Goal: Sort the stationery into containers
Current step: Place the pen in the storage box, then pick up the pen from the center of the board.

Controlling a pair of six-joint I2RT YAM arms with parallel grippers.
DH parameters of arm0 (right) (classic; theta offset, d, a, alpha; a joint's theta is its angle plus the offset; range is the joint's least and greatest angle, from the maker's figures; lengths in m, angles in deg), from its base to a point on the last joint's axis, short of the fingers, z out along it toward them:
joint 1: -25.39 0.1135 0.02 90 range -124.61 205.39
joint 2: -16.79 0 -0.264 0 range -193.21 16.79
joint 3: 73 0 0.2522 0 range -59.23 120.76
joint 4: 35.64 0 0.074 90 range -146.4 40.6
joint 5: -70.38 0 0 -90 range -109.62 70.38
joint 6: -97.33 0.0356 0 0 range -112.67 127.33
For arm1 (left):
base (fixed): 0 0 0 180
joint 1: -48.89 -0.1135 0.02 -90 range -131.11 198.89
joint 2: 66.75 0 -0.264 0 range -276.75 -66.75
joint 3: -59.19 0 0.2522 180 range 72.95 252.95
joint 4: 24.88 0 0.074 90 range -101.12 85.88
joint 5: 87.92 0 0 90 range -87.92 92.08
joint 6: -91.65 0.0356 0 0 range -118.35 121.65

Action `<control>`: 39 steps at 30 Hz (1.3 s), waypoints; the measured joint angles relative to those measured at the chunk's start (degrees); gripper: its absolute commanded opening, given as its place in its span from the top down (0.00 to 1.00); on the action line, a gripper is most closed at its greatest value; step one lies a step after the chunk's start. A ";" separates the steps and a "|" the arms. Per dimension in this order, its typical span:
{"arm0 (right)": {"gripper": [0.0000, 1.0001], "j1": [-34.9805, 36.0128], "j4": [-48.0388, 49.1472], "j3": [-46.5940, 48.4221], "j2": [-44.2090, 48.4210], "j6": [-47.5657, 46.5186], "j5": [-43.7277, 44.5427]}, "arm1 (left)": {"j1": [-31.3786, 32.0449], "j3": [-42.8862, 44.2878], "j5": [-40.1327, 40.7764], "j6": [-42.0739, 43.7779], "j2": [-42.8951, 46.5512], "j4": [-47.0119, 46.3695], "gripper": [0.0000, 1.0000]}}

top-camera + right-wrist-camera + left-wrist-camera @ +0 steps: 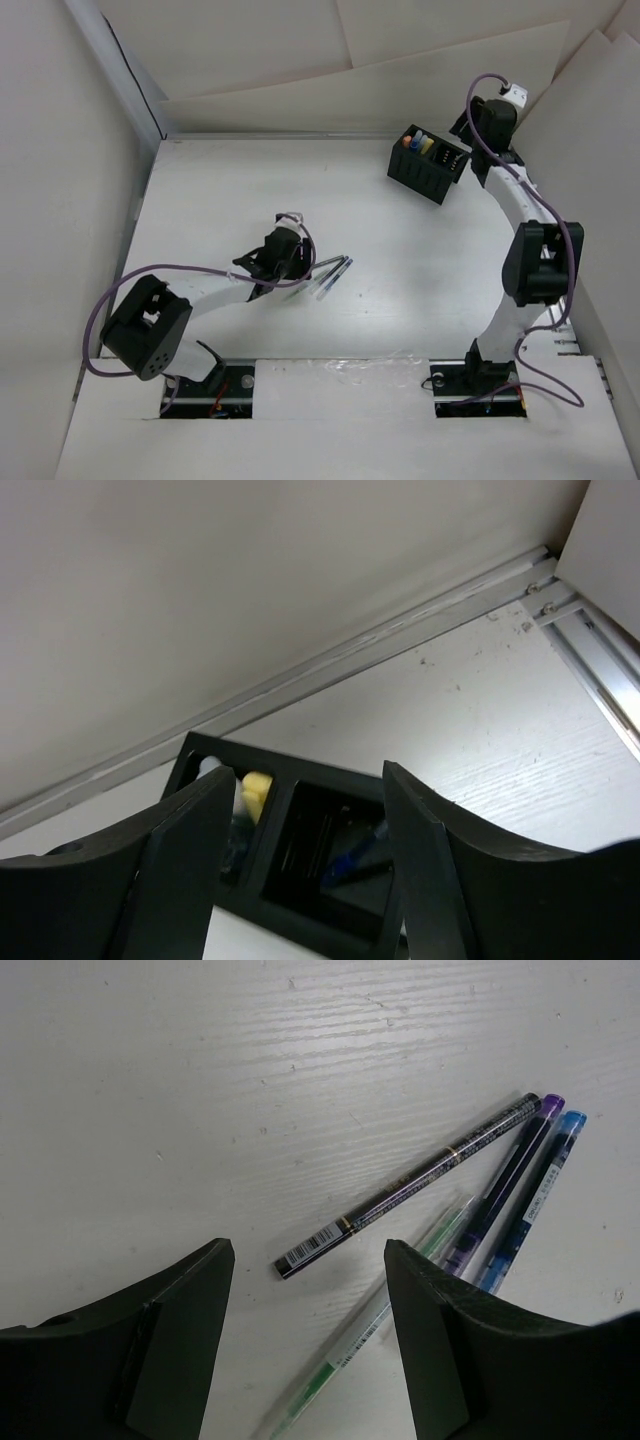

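Several pens lie together on the white table (250, 190) in the top view (333, 272). In the left wrist view they are a dark pen with a barcode (415, 1185), a purple-capped pen (508, 1180), a clear blue-capped pen (537, 1195) and a thin green pen (365, 1335). My left gripper (308, 1260) is open and empty just above them, the green pen partly between its jaws; it also shows in the top view (300, 262). The black organiser box (420, 178) stands at the back right, holding orange-capped, blue and yellow markers. My right gripper (307, 780) is open and empty above the box (272, 825), where a yellow marker (256, 785) and a blue pen (355, 855) show.
White board walls enclose the table at the back and on both sides. An aluminium rail (400, 630) runs along the back wall just behind the box. The right arm (540, 260) stretches along the right side of the table.
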 measured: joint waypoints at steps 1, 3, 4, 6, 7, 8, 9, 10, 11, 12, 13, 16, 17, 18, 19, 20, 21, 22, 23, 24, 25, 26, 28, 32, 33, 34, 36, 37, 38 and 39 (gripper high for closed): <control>0.33 0.13 -0.17 -0.94 1.38 0.31 -0.28 | 0.00 0.11 -0.02 0.39 0.00 -0.07 0.43; 0.33 0.31 -0.46 -2.91 4.66 0.96 -0.90 | 0.00 0.17 -0.31 1.20 0.00 -0.26 0.49; 0.33 0.42 -0.48 -4.04 6.58 1.29 -1.20 | 0.00 0.20 -0.52 1.60 0.00 -0.26 0.49; 0.33 0.61 -0.55 -6.01 10.32 1.90 -1.84 | 0.13 0.24 -0.96 2.14 0.00 -0.28 0.50; 0.33 0.70 -0.50 -6.75 12.04 2.25 -2.21 | 0.20 0.26 -1.14 2.51 0.00 -0.31 0.50; 0.33 0.76 -0.39 -7.32 13.55 2.58 -2.58 | 0.31 0.26 -1.44 2.75 0.00 -0.33 0.50; 0.33 0.98 -0.11 -7.74 14.75 2.95 -2.95 | 0.37 0.26 -1.86 3.04 0.00 -0.42 0.51; 0.33 1.14 0.24 -8.11 15.72 3.26 -3.45 | 0.39 0.28 -2.23 3.26 0.00 -0.48 0.51; 0.33 1.36 0.48 -8.41 16.39 3.56 -4.02 | 0.48 0.31 -2.49 3.50 0.00 -0.52 0.51; 0.33 1.55 0.66 -8.68 16.87 3.93 -4.55 | 0.66 0.31 -2.75 3.69 -0.09 -0.66 0.51; 0.33 1.95 0.81 -8.92 17.11 4.28 -5.09 | 0.85 0.44 -2.75 3.93 -0.24 -0.74 0.51; 0.33 3.23 0.83 -9.92 17.16 4.72 -6.19 | 2.47 1.66 -1.81 4.57 -1.60 -0.74 0.51; 0.33 3.78 0.68 -10.45 17.16 4.87 -6.45 | 3.30 2.45 -1.20 4.74 -2.43 -0.70 0.51; 0.33 4.24 0.74 -11.06 17.16 4.96 -6.67 | 3.96 3.19 -0.63 4.85 -3.32 -0.72 0.52; 0.33 4.59 0.66 -11.63 17.16 5.14 -6.97 | 4.48 3.93 -0.26 4.96 -4.24 -0.66 0.52; 0.33 4.98 0.52 -12.17 17.25 5.25 -7.32 | 4.94 4.68 0.22 5.11 -5.20 -0.52 0.52; 0.33 5.38 0.35 -12.57 17.27 5.38 -7.54 | 5.14 5.31 0.76 5.18 -6.23 -0.39 0.53; 0.33 5.77 0.33 -13.03 17.49 5.46 -7.72 | 5.18 5.86 1.36 5.18 -7.08 -0.13 0.53; 0.33 6.12 0.17 -13.53 17.84 5.57 -7.85 | 5.16 6.29 1.90 5.16 -7.78 0.22 0.55; 0.33 6.43 0.15 -14.12 18.43 5.64 -8.00 | 5.16 6.71 2.56 5.14 -8.35 0.72 0.56; 0.33 6.71 0.22 -14.62 19.02 5.68 -8.11 | 5.14 7.06 3.19 5.14 -8.81 1.20 0.56; 0.33 6.97 0.09 -15.13 19.87 5.77 -8.24 | 5.11 7.28 3.58 5.14 -8.94 1.62 0.57; 0.33 7.32 0.26 -16.15 21.62 5.81 -8.63 | 5.11 7.56 4.48 5.09 -8.98 2.10 0.59; 0.33 7.87 0.48 -17.18 24.26 5.81 -9.07 | 5.11 7.91 5.14 4.87 -9.27 2.36 0.62; 0.33 8.02 0.68 -17.64 24.87 5.81 -9.11 | 5.11 8.02 5.16 4.85 -9.62 2.40 0.62; 0.33 8.15 0.66 -17.99 25.35 5.84 -9.11 | 5.14 8.09 5.07 4.83 -10.01 2.40 0.62; 0.33 8.35 0.68 -18.75 26.25 6.01 -9.20 | 5.14 8.11 4.87 4.72 -11.04 2.47 0.64; 0.33 8.50 0.72 -19.10 26.60 6.03 -9.20 | 5.14 8.15 5.05 4.74 -11.45 2.21 0.65; 0.33 8.61 0.74 -19.47 26.97 6.05 -9.29 | 5.14 8.44 4.87 4.74 -11.63 2.27 0.65; 0.33 8.66 0.66 -19.80 27.41 6.08 -9.44 | 5.14 8.66 4.79 4.72 -11.87 2.25 0.66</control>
